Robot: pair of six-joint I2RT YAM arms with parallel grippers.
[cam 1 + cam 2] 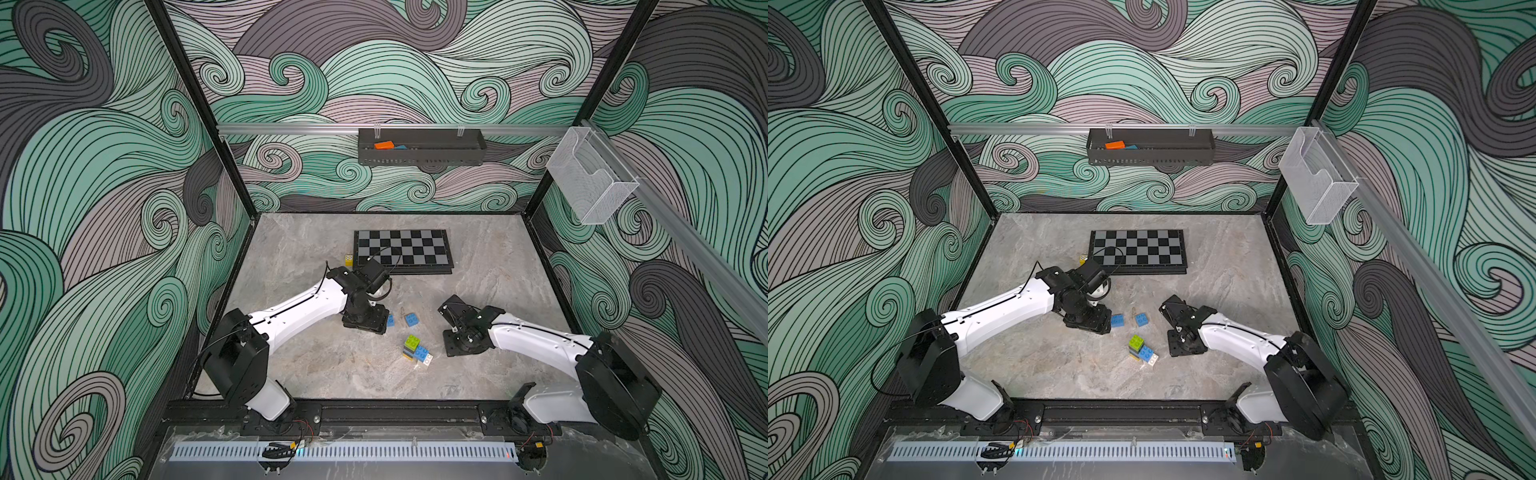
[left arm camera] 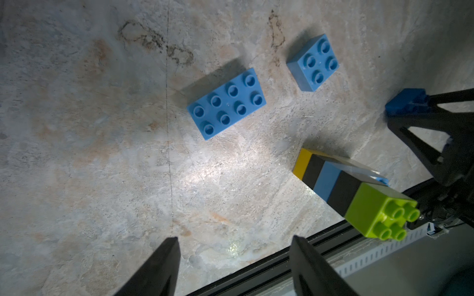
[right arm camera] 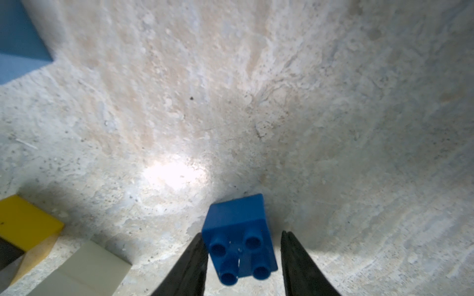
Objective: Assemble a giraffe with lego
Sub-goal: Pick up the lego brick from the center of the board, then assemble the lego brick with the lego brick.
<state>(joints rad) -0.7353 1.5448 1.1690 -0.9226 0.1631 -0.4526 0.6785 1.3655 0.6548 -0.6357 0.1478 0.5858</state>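
Observation:
The partly built giraffe [image 1: 415,351] stands mid-table: a lime green brick on a black neck, over a long blue body with one yellow and one white leg; it also shows in the left wrist view [image 2: 341,184]. A loose long light-blue lego brick [image 2: 227,103] and a square light-blue one [image 2: 313,62] lie just behind it. My left gripper [image 2: 234,239] hovers open and empty beside the long brick [image 1: 1117,320]. My right gripper [image 3: 242,233] is closing on a dark blue square brick [image 3: 239,243], studs towards the camera, right of the giraffe.
A folded chessboard [image 1: 403,249] lies at the back, with a small yellow die [image 1: 348,260] at its left corner. A black wall tray [image 1: 419,158] holds an orange block [image 1: 383,145]. A clear wire basket [image 1: 590,178] hangs on the right rail.

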